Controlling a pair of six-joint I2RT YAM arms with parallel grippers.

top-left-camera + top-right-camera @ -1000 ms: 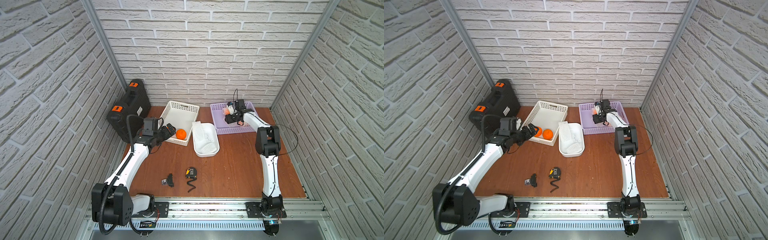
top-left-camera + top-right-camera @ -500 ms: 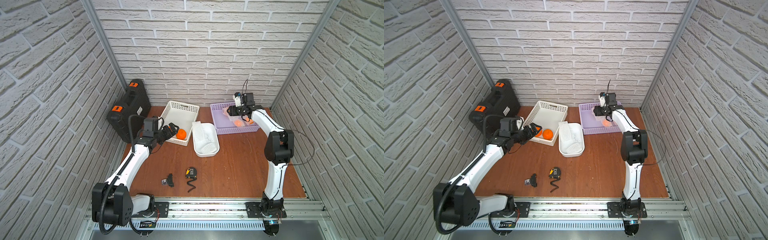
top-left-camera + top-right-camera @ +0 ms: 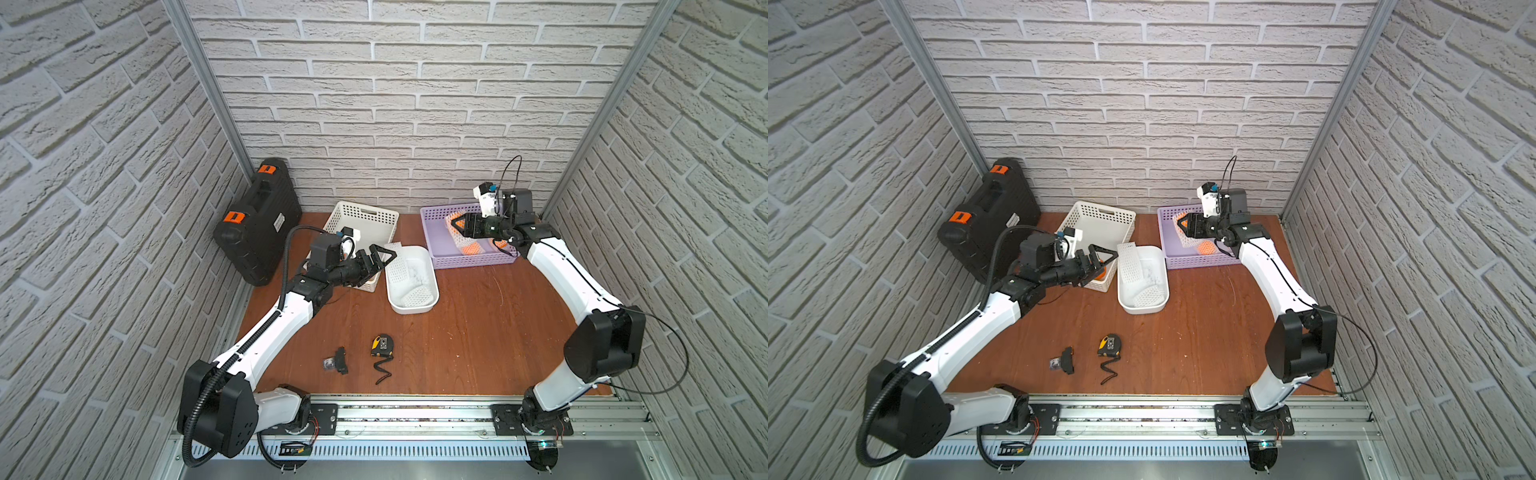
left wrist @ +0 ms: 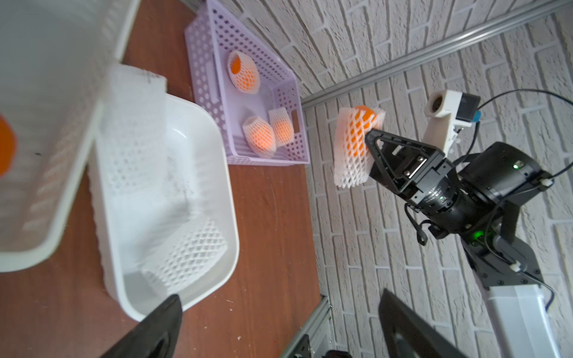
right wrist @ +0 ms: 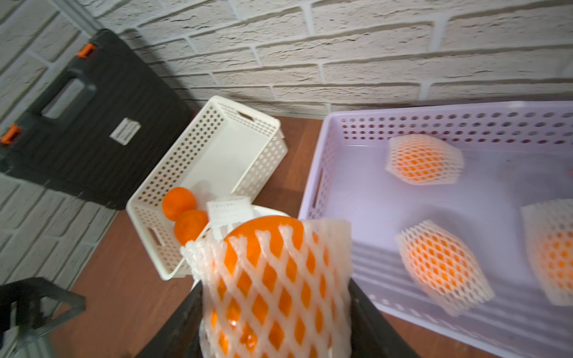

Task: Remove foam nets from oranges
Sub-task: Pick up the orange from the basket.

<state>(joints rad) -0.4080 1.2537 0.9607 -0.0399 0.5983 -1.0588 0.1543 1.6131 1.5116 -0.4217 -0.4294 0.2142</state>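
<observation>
My right gripper [image 5: 276, 310] is shut on an orange in its foam net [image 5: 273, 279], held in the air above the purple basket [image 3: 469, 259]; the left wrist view shows this held orange [image 4: 353, 145] too. Three more netted oranges [image 4: 245, 76] [image 4: 259, 139] [image 4: 282, 130] lie in that basket. Two bare oranges [image 5: 179, 203] [image 5: 190, 226] sit in the white perforated basket [image 3: 361, 212]. Empty foam nets [image 4: 186, 254] [image 4: 133, 124] lie in the white tub [image 3: 415, 307]. My left gripper [image 3: 384, 255] hangs open and empty over the tub's near-left rim.
A black case [image 3: 257, 224] with orange latches leans against the left wall. A tape measure [image 3: 382, 347] and a small black part [image 3: 338, 361] lie on the wooden table toward the front. Brick walls close in the back and both sides.
The right arm has lifted the netted orange up out of the purple basket and drawn back, its elbow bent out to the right. The left gripper has moved right, from over the white basket toward the tub.
</observation>
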